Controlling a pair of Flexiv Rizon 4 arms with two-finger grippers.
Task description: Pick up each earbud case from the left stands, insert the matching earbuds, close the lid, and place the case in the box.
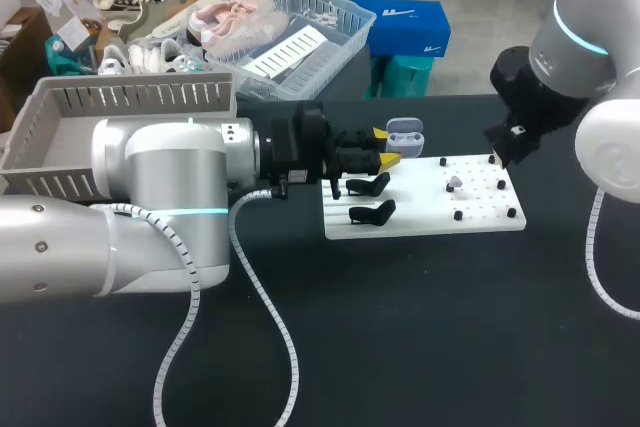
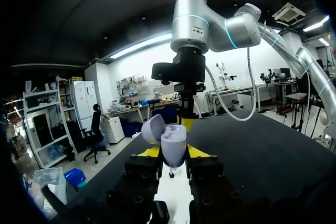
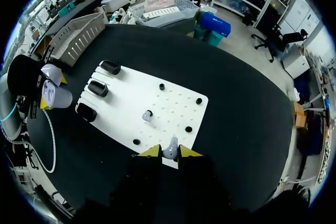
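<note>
The left gripper clamps both yellow tips on an open lavender plastic earbud case over the flat white peg board. The right gripper pinches a small lavender earbud at the board's edge. A 2nd earbud sits mid-board, and 3 black stands line the board's far end.

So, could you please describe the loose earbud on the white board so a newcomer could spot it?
On the black table lies a white board whose right half carries small black pegs. The earbud is the pale lilac bit beside a peg near that half's middle; a second earbud sits at the board's edge between the right hand's fingertips.
</note>
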